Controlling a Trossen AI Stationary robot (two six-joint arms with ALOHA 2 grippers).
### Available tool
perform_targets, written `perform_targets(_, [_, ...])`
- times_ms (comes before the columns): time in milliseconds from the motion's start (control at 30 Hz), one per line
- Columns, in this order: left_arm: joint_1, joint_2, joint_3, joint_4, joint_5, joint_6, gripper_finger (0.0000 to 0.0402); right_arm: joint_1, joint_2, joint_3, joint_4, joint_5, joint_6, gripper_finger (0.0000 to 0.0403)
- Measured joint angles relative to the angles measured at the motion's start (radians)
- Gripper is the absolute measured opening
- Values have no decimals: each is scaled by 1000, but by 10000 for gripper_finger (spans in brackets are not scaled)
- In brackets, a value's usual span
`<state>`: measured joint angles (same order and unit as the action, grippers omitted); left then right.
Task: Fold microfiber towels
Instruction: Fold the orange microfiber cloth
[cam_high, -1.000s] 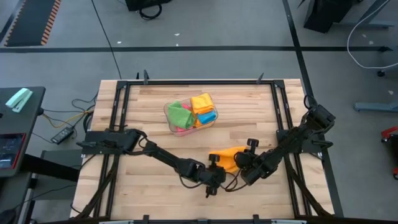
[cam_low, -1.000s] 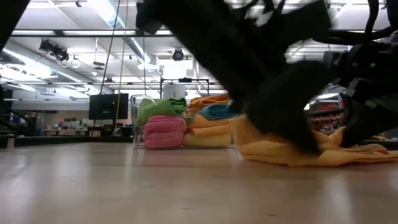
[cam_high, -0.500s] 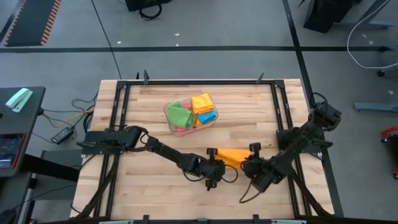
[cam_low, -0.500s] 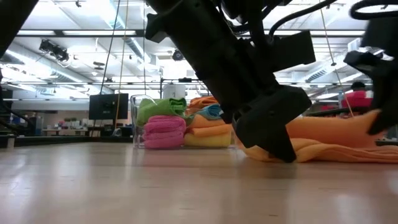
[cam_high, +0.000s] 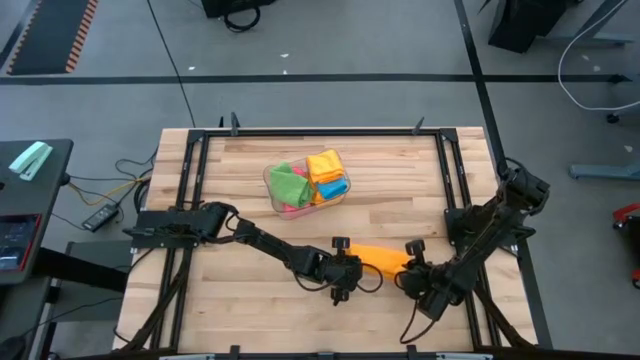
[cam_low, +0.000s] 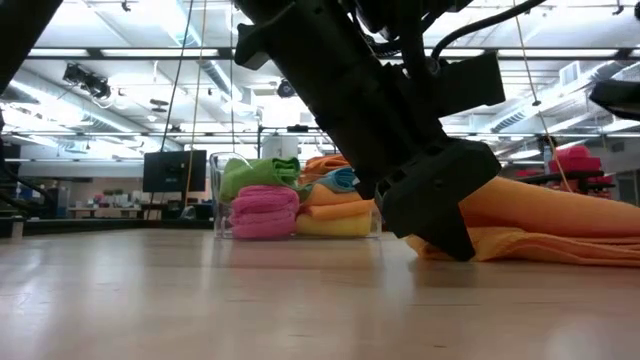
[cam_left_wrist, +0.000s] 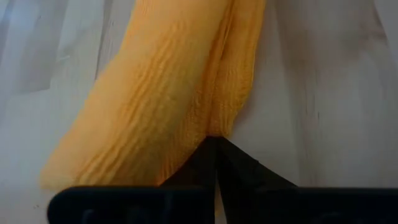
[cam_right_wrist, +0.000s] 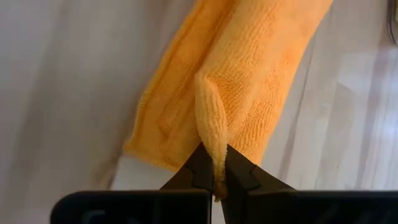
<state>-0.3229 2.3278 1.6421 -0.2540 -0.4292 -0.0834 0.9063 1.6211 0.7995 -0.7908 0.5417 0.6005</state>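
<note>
- So, high view first: the orange towel (cam_high: 378, 257) is stretched into a narrow band on the bench (cam_high: 250, 175), toward the front edge and right of the middle. The left hand (cam_high: 345, 272) sits at one end of it, the right hand (cam_high: 413, 277) at the other.
- Same view: the clear bin (cam_high: 272, 190) is near the back edge, about mid-bench, with the rest of the folded towels (cam_high: 310, 178) inside, green, orange, yellow, blue and a bit of pink.
- Low view: the big dark left hand (cam_low: 440, 205) is down at the bench surface, right on the orange towel (cam_low: 560, 225), which drapes off to one side in a long fold. The bin (cam_low: 218, 200) stands behind it, well apart, with the pink roll (cam_low: 263, 212) and the green one (cam_low: 258, 175) at the near side.
- Left wrist view: the left hand's fingertips (cam_left_wrist: 214, 155) are clamped together on an edge of the orange towel (cam_left_wrist: 161, 106), and the cloth runs away from them over the bench.
- Right wrist view: the right hand (cam_right_wrist: 213, 168) is pinched tight on a little puckered ridge of the orange towel (cam_right_wrist: 249, 74), with the doubled-over cloth lying flat beyond it.
</note>
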Motion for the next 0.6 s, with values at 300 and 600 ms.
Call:
perform_targets(300, [0, 1, -1, 6, 0, -19, 22, 6, 0, 54, 44, -77, -1, 13])
perform_targets(600, [-5, 2, -2, 9, -1, -32, 18, 4, 0, 92, 48, -106, 46, 13])
